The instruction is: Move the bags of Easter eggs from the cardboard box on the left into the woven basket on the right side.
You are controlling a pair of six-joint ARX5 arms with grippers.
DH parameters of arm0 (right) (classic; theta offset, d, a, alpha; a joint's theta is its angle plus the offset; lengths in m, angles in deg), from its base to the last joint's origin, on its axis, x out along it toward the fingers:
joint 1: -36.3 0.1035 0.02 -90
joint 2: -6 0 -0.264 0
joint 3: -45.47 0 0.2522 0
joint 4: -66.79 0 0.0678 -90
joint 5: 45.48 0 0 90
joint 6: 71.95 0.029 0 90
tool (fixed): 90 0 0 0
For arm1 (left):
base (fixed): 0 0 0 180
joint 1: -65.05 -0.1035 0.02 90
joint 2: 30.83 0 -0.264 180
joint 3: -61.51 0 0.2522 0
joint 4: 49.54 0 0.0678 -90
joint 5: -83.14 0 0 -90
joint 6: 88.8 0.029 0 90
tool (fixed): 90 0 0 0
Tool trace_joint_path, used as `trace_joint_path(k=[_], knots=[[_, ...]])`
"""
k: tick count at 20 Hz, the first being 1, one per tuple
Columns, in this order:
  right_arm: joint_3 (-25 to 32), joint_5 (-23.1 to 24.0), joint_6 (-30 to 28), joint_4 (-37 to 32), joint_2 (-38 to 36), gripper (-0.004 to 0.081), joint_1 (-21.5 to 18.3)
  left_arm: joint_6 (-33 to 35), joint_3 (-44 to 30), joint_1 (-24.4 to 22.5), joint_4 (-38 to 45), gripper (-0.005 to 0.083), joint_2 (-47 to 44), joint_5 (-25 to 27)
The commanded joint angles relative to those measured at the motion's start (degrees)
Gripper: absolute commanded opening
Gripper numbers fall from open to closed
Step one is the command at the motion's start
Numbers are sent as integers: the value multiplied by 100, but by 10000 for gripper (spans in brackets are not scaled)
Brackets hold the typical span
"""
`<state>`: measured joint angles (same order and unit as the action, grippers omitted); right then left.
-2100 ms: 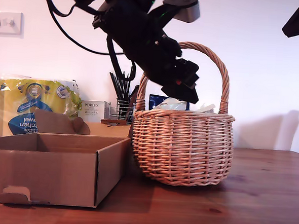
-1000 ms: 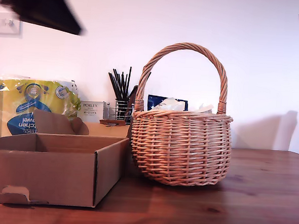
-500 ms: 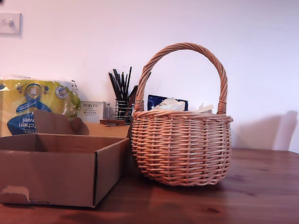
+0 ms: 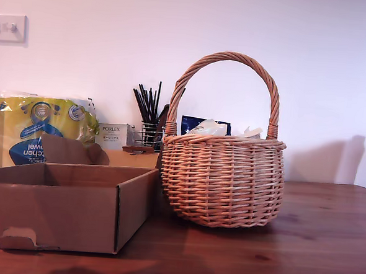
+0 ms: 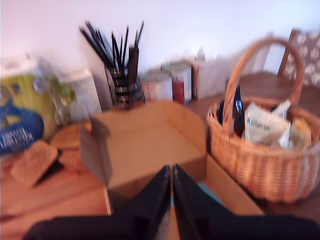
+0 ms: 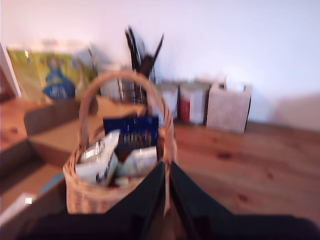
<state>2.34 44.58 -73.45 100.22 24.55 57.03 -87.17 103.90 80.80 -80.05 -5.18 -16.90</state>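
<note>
Dark wooden table (image 4: 325, 245) under a plain white wall. Cardboard box (image 4: 60, 207) just beside the woven basket (image 4: 222, 180), bags of Easter eggs (image 6: 120, 152) inside the basket. My first gripper (image 5: 172, 192) pressed closed, empty, above the box; my second gripper (image 6: 166, 192) likewise, above the basket.

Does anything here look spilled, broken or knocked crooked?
Nothing stands out. The woven basket stands upright on the table with the bags of Easter eggs inside it, none spilled. The cardboard box beside it sits flat, flap open, and the floor seen in the first wrist view looks bare.
</note>
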Motion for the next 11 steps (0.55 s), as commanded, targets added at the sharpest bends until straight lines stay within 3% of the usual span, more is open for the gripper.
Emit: trace_joint_path(k=[1,11], knots=[[74,13,0,179,-4,-12,26,-13,-55,-4,-96,-19,24,-2],[74,13,-2,1373,-4,-12,26,-13,-55,-4,-697,-19,24,-2]])
